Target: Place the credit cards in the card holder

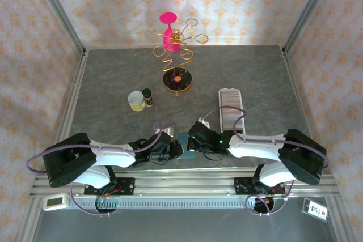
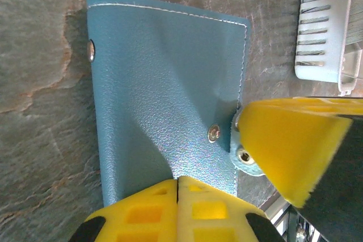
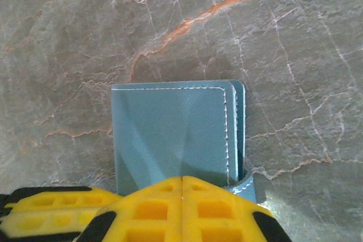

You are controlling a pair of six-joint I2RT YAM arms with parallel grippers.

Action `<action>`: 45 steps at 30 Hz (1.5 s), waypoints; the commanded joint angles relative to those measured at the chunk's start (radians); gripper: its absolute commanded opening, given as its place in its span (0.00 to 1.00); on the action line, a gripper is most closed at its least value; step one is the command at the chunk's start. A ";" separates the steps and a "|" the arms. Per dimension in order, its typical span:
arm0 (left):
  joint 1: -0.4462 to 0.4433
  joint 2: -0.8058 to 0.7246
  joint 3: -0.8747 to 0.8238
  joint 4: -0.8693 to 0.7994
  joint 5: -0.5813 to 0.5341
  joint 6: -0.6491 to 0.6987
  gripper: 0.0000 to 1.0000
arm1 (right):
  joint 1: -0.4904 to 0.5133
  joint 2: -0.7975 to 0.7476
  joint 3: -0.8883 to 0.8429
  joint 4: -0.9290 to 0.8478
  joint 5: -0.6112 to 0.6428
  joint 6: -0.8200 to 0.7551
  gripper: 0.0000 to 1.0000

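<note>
The card holder, a teal snap wallet (image 1: 182, 141), lies closed on the table between the two arms, near the front edge. My left gripper (image 2: 177, 188) is shut, its yellow tips over the near edge of the wallet (image 2: 164, 94). My right gripper (image 3: 182, 178) is also shut, its tips over the wallet (image 3: 170, 131) from the other side. From above, the left gripper (image 1: 174, 150) and right gripper (image 1: 192, 144) nearly meet. A long whitish ridged tray lies just beyond the right gripper; one end (image 2: 326, 26) of it is in the left wrist view. The credit cards are hidden.
A yellow cup (image 1: 136, 101) and a small dark bottle (image 1: 147, 97) stand mid-table. Behind them are a round dark dish (image 1: 178, 79) and a gold wire stand with a pink piece (image 1: 170, 37). Patterned walls enclose the table; a metal rail (image 1: 181, 185) runs along the front.
</note>
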 commanded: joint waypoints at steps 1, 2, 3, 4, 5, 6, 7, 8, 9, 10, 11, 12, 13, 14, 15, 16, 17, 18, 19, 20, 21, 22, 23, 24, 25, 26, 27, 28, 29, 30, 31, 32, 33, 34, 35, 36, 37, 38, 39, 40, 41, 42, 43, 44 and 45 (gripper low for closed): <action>-0.010 0.028 -0.008 -0.084 -0.006 0.008 0.00 | 0.004 0.028 0.047 -0.041 0.035 -0.001 0.00; -0.011 0.028 -0.007 -0.082 -0.003 0.008 0.00 | 0.004 0.034 0.051 -0.048 0.043 0.001 0.00; -0.012 0.027 -0.008 -0.080 -0.003 0.004 0.00 | 0.004 0.039 0.052 -0.051 0.049 0.003 0.00; -0.012 0.026 -0.009 -0.077 -0.003 0.003 0.00 | 0.004 0.044 0.054 -0.052 0.049 0.004 0.00; -0.012 0.027 -0.010 -0.075 -0.002 0.003 0.00 | 0.004 0.048 0.057 -0.052 0.051 0.005 0.00; -0.012 0.026 -0.011 -0.075 -0.003 0.002 0.00 | 0.004 0.051 0.059 -0.060 0.059 0.009 0.00; -0.012 0.026 -0.012 -0.074 -0.003 0.001 0.00 | 0.004 0.055 0.060 -0.069 0.068 0.012 0.00; -0.012 0.027 -0.013 -0.070 -0.002 0.000 0.00 | 0.004 0.057 0.062 -0.076 0.077 0.017 0.00; -0.012 0.027 -0.015 -0.067 0.000 -0.001 0.00 | 0.004 0.058 0.061 -0.079 0.086 0.021 0.00; -0.012 0.026 -0.016 -0.067 0.000 -0.002 0.00 | 0.004 0.058 0.060 -0.078 0.091 0.026 0.00; -0.012 0.026 -0.017 -0.066 0.001 -0.002 0.00 | 0.005 0.057 0.062 -0.079 0.099 0.034 0.00; -0.012 0.026 -0.018 -0.062 0.003 -0.002 0.00 | 0.005 0.058 0.061 -0.076 0.104 0.041 0.00; -0.012 0.026 -0.018 -0.059 0.005 -0.002 0.00 | 0.004 0.059 0.062 -0.073 0.107 0.046 0.00; -0.013 0.025 -0.020 -0.057 0.005 -0.003 0.00 | 0.005 0.061 0.062 -0.069 0.111 0.051 0.00; -0.012 0.023 -0.022 -0.055 0.006 -0.005 0.00 | 0.006 0.064 0.064 -0.065 0.110 0.053 0.00; -0.012 0.022 -0.023 -0.055 0.004 -0.006 0.00 | 0.005 0.069 0.069 -0.062 0.109 0.053 0.00; -0.012 0.020 -0.026 -0.053 0.004 -0.008 0.00 | 0.005 0.074 0.072 -0.062 0.108 0.053 0.00; -0.012 0.019 -0.027 -0.048 0.005 -0.008 0.00 | 0.006 0.081 0.076 -0.060 0.104 0.049 0.00; -0.012 0.019 -0.029 -0.047 0.006 -0.010 0.00 | 0.005 0.085 0.079 -0.058 0.099 0.047 0.00; -0.012 0.017 -0.030 -0.045 0.007 -0.009 0.00 | 0.006 0.090 0.079 -0.054 0.093 0.047 0.00; -0.012 0.018 -0.032 -0.043 0.006 -0.010 0.00 | 0.006 0.092 0.077 -0.048 0.085 0.044 0.00; -0.012 0.017 -0.032 -0.043 0.006 -0.009 0.00 | 0.005 0.094 0.076 -0.044 0.079 0.043 0.00; -0.012 0.017 -0.032 -0.042 0.006 -0.009 0.00 | 0.007 0.097 0.075 -0.042 0.074 0.041 0.00; -0.013 0.016 -0.032 -0.042 0.006 -0.009 0.00 | 0.007 0.099 0.074 -0.047 0.072 0.040 0.00; -0.013 0.016 -0.032 -0.043 0.006 -0.009 0.00 | 0.006 0.104 0.074 -0.053 0.070 0.037 0.00; -0.012 0.016 -0.032 -0.043 0.006 -0.010 0.00 | 0.007 0.109 0.073 -0.063 0.069 0.033 0.00; -0.012 0.015 -0.034 -0.040 0.006 -0.009 0.00 | 0.007 0.111 0.075 -0.075 0.070 0.033 0.00; -0.012 0.013 -0.035 -0.038 0.005 -0.011 0.00 | 0.007 0.117 0.073 -0.087 0.072 0.031 0.00; -0.012 0.013 -0.038 -0.033 0.005 -0.012 0.00 | 0.009 0.120 0.071 -0.094 0.075 0.033 0.00; -0.012 0.013 -0.041 -0.025 0.006 -0.015 0.00 | 0.010 0.122 0.067 -0.095 0.073 0.034 0.00; -0.012 0.014 -0.047 -0.014 0.007 -0.020 0.00 | 0.015 0.125 0.064 -0.092 0.073 0.036 0.00; -0.012 0.017 -0.055 0.006 0.012 -0.028 0.00 | 0.025 0.131 0.063 -0.093 0.076 0.038 0.00; -0.012 0.020 -0.061 0.024 0.020 -0.031 0.00 | 0.035 0.140 0.064 -0.100 0.083 0.040 0.00; -0.012 0.023 -0.070 0.043 0.027 -0.039 0.00 | 0.046 0.156 0.069 -0.116 0.091 0.046 0.00; -0.012 0.027 -0.076 0.057 0.029 -0.045 0.00 | 0.057 0.174 0.073 -0.131 0.097 0.050 0.00; -0.012 0.031 -0.083 0.074 0.031 -0.053 0.00 | 0.064 0.189 0.073 -0.142 0.103 0.056 0.00; -0.012 0.035 -0.092 0.101 0.039 -0.061 0.00 | 0.071 0.206 0.071 -0.147 0.106 0.065 0.00; -0.012 0.039 -0.102 0.127 0.045 -0.068 0.00 | 0.078 0.220 0.068 -0.148 0.110 0.073 0.00; -0.012 0.043 -0.109 0.143 0.050 -0.074 0.00 | 0.081 0.232 0.067 -0.151 0.114 0.080 0.00; -0.012 0.045 -0.113 0.153 0.053 -0.077 0.00 | 0.085 0.246 0.067 -0.156 0.117 0.088 0.00; -0.012 0.046 -0.116 0.155 0.055 -0.078 0.00 | 0.088 0.258 0.064 -0.158 0.119 0.093 0.00; -0.012 0.044 -0.118 0.157 0.055 -0.081 0.00 | 0.090 0.269 0.063 -0.163 0.119 0.098 0.00; -0.010 0.038 -0.123 0.159 0.053 -0.083 0.00 | 0.093 0.278 0.061 -0.169 0.120 0.105 0.00; -0.011 0.030 -0.128 0.158 0.047 -0.084 0.00 | 0.101 0.280 0.054 -0.166 0.124 0.111 0.00; -0.010 0.020 -0.133 0.156 0.040 -0.085 0.00 | 0.109 0.282 0.050 -0.164 0.126 0.115 0.00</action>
